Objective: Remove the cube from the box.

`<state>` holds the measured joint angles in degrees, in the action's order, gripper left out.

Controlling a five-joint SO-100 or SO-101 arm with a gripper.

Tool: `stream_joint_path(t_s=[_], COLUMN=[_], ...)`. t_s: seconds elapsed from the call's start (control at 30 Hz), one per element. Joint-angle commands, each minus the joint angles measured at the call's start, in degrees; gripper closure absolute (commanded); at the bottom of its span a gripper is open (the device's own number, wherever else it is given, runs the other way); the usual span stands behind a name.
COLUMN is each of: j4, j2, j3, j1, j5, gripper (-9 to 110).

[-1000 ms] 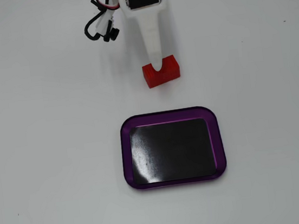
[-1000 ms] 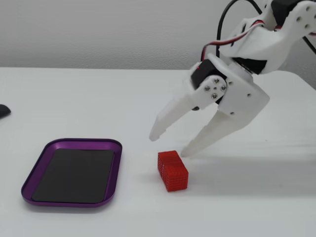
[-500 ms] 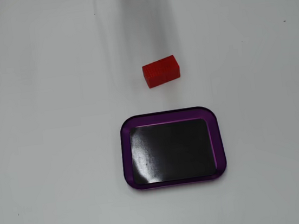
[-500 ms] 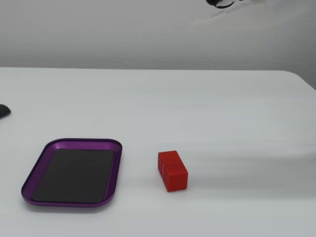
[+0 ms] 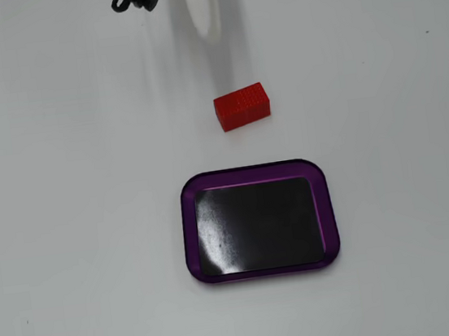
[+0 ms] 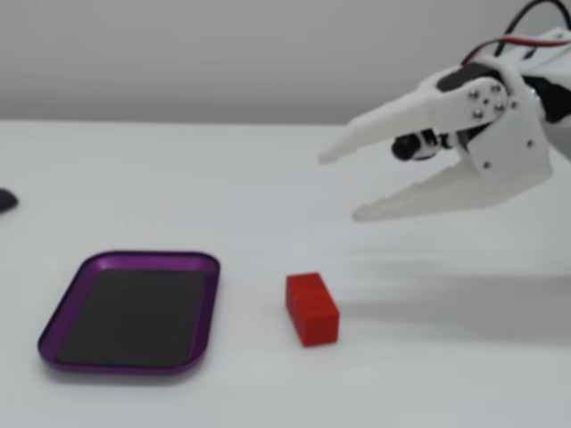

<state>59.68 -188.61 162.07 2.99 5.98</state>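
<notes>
The box [image 6: 130, 312] lies empty, the cube [image 6: 311, 308] sits clear beside it; the pincer [image 6: 343, 185] hangs released above.

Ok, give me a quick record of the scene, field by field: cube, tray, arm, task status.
cube: small red rectangular block, on the white table, outside the tray
tray: shallow purple-rimmed tray with black bottom, nothing in it
gripper: white two-finger gripper, jaws open, raised above table, holding nothing
status: cube already out of tray
</notes>
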Motion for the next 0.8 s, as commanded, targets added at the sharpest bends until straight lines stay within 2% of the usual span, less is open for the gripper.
stream_joint_path(t_s=[0.0,0.13,0.27,0.77], j4=[-0.88,-0.88,-0.7,-0.88], j2=[-1.58,-1.58,-1.58,-1.58], j3=[2.9,3.25,3.25,3.34], j1=[0.44,0.44,0.44,0.44], j5=[-0.26,-0.35,-0.35,0.35], gripper=[86,87,102,102])
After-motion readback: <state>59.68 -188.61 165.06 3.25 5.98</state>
